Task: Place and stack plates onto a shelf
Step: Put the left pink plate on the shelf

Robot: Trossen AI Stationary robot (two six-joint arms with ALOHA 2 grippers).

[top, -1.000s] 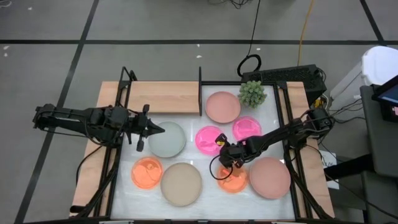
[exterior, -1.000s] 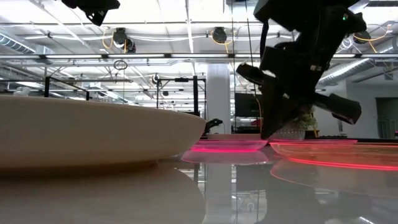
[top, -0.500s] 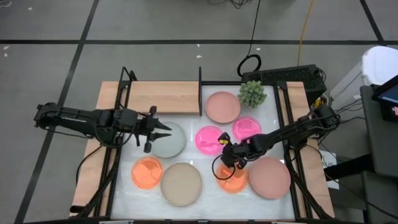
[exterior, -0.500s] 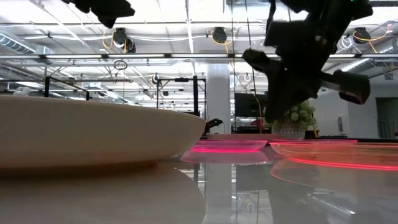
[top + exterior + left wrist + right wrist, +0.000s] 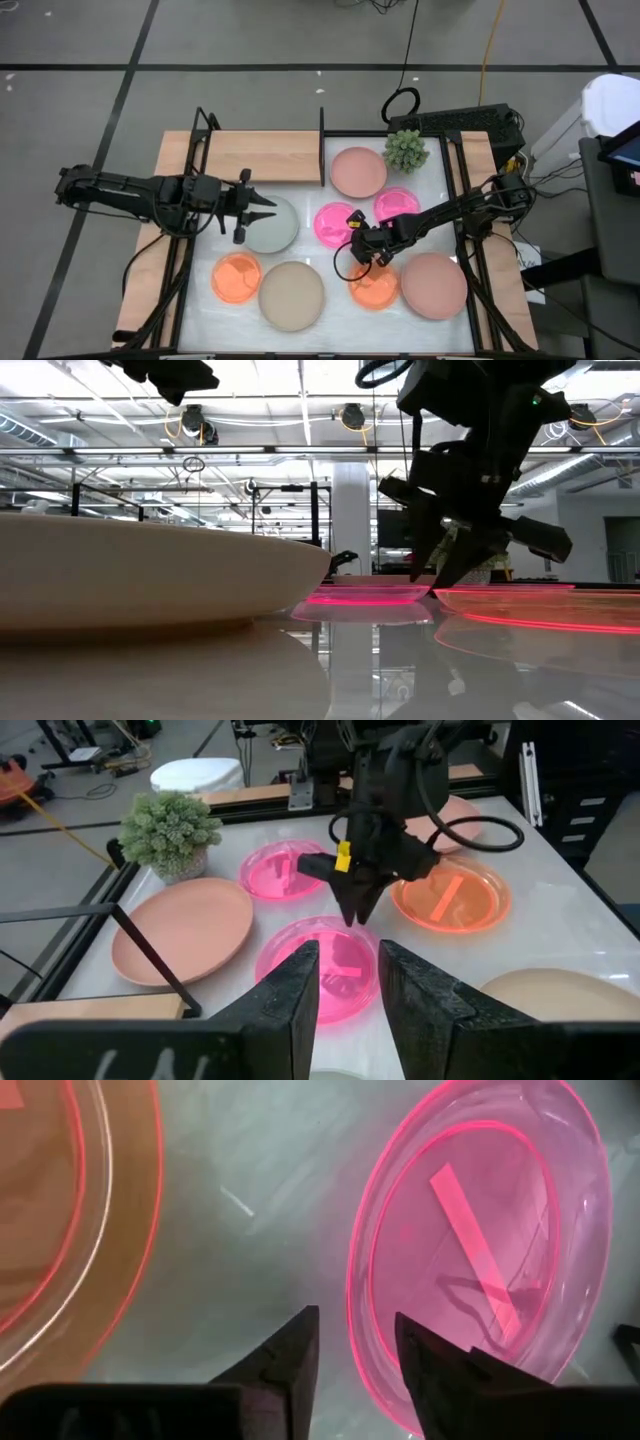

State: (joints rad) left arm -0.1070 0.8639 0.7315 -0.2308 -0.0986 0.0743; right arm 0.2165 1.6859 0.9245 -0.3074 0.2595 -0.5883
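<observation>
My right gripper [image 5: 353,243] [image 5: 355,1350] is open low over the table. Its fingers stand on either side of the near rim [image 5: 352,1315] of a small neon pink plate [image 5: 336,222] without touching it. My left gripper [image 5: 266,208] [image 5: 348,990] is open and hangs high above the left rim of a grey-green plate [image 5: 270,226]. A second neon pink plate [image 5: 397,205], two orange plates [image 5: 376,287] [image 5: 237,278], a beige plate [image 5: 292,295] and two pale pink plates [image 5: 435,285] [image 5: 358,171] lie flat on the white tabletop. The wooden shelf [image 5: 262,156] stands at the far left.
A spiky green plant [image 5: 406,150] stands at the far edge, right of the shelf's black upright [image 5: 322,145]. Black frame rails [image 5: 470,240] run along both sides of the table. The beige plate [image 5: 150,575] fills the low view's left foreground.
My left gripper has moved a little toward the table's right, over the grey-green plate, and has opened. My right gripper has stayed by the neon pink plate, sunk slightly and opened. No plate has moved.
</observation>
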